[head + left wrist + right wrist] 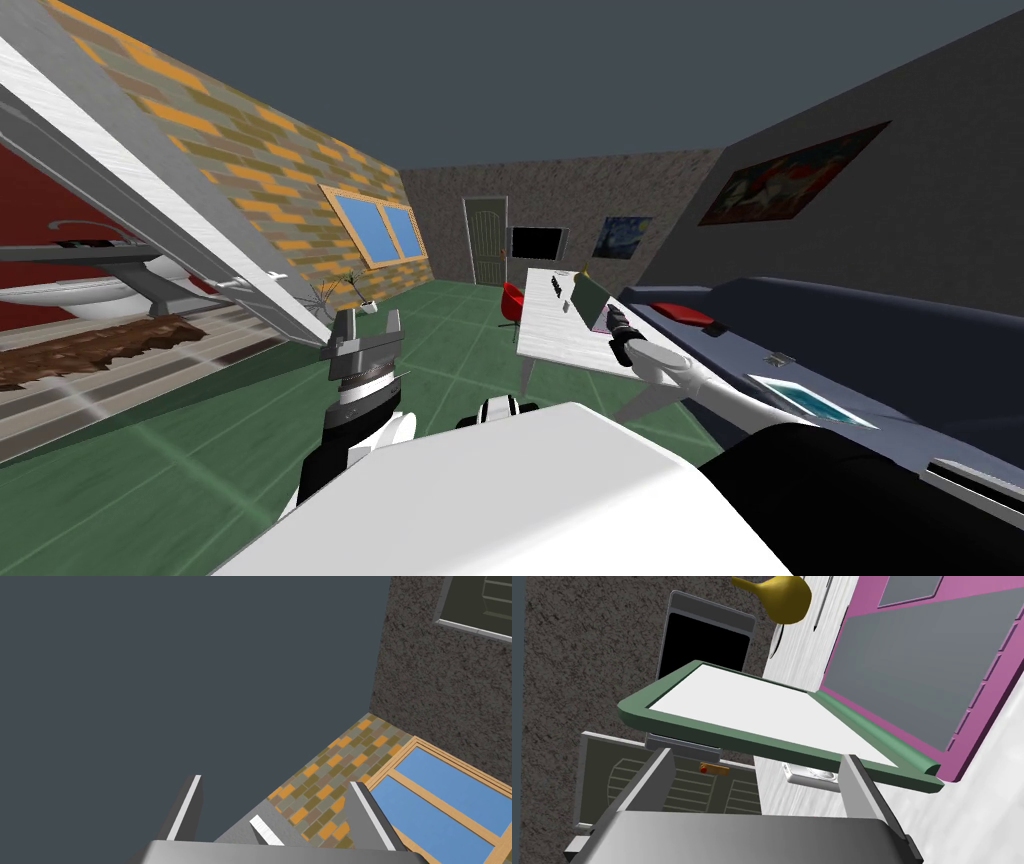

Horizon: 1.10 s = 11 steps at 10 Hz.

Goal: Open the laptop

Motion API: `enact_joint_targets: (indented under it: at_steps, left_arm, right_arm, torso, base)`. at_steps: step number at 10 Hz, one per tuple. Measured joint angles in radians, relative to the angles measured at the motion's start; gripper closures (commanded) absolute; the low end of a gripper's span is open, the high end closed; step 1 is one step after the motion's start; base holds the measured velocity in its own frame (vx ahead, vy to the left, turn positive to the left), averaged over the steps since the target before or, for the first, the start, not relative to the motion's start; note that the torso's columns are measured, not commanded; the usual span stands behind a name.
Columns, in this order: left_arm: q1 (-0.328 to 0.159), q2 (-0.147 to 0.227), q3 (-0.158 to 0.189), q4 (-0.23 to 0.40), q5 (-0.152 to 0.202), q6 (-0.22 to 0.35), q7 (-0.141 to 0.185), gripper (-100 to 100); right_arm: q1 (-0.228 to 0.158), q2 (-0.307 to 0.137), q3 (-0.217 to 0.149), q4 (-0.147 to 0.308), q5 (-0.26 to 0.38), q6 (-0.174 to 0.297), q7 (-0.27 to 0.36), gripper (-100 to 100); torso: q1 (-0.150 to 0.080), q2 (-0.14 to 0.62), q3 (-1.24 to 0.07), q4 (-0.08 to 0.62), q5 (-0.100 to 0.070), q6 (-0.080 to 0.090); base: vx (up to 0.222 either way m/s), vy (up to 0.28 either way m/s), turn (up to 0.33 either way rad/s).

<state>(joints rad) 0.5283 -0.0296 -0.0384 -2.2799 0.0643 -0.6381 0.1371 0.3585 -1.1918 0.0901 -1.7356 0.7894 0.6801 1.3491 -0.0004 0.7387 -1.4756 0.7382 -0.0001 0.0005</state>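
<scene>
The left gripper [369,318] is raised and idle, its blades spread on nothing. On the white, grainy table [560,345] the laptop [590,296] is already part open: a flat lid [752,703], with a rounded green rim round a white screen, is angled up from a pink base [957,763] with grey panels. The right gripper [756,754] sits at the lid's side edge, blades wide and gripping nothing; I judge more swing is left.

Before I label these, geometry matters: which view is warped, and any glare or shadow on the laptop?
Head view: wide, rolled lens; walls splay, the table slants with them. Right wrist view: flat light, no glare on the laptop, no shadow under its lid.
</scene>
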Motion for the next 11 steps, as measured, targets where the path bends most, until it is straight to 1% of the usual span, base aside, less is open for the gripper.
enact_joint_targets:
  at_steps: [2,3,5,6,7,8,11]
  left_arm:
    - [0.0,0.0,0.0,0.0,0.0,0.0,0.0,0]
    - [0.0,0.0,0.0,0.0,0.0,0.0,0.0,0]
    - [0.0,0.0,0.0,0.0,0.0,0.0,0.0,0]
    - [0.0,0.0,0.0,0.0,0.0,0.0,0.0,0]
    - [0.0,0.0,0.0,0.0,0.0,0.0,0.0,0]
    - [0.0,0.0,0.0,0.0,0.0,0.0,0.0,0]
    - [0.0,0.0,0.0,0.0,0.0,0.0,0.0,0]
  right_arm:
    - [0.002,-0.04,0.002,0.015,0.02,0.035,0.046,-100]
    - [0.011,-0.065,-0.004,0.021,0.032,0.053,0.065,-100]
    - [0.004,-0.103,0.004,0.03,0.045,0.091,0.113,-100]
    - [0.004,-0.105,0.004,0.031,0.045,0.095,0.119,-100]
    - [0.004,-0.105,0.004,0.031,0.045,0.095,0.118,100]
    - [0.004,-0.105,0.004,0.031,0.045,0.095,0.118,100]
    - [-0.025,-0.095,-0.016,0.068,-0.015,0.036,0.058,100]
  torso:
    - [0.0,0.0,0.0,0.0,0.0,-0.001]
    - [0.0,-0.001,-0.001,0.0,0.0,0.0]
    - [0.001,-0.001,-0.001,0.0,0.0,-0.001]
    - [-0.001,0.0,0.0,0.0,0.0,0.0]
    - [-0.001,0.0,0.0,0.0,0.0,0.0]
    - [-0.001,0.0,0.0,0.0,0.0,0.0]
    - [-0.001,0.002,0.001,0.001,-0.001,0.0]
  base:
    - [0.018,0.04,0.091]
    - [0.022,0.035,0.061]
    - [0.013,0.027,0.041]
    - [0.0,0.0,0.0]
    - [0.0,0.0,0.0]
    - [-0.018,-0.044,-0.002]
    - [-0.073,-0.079,0.002]
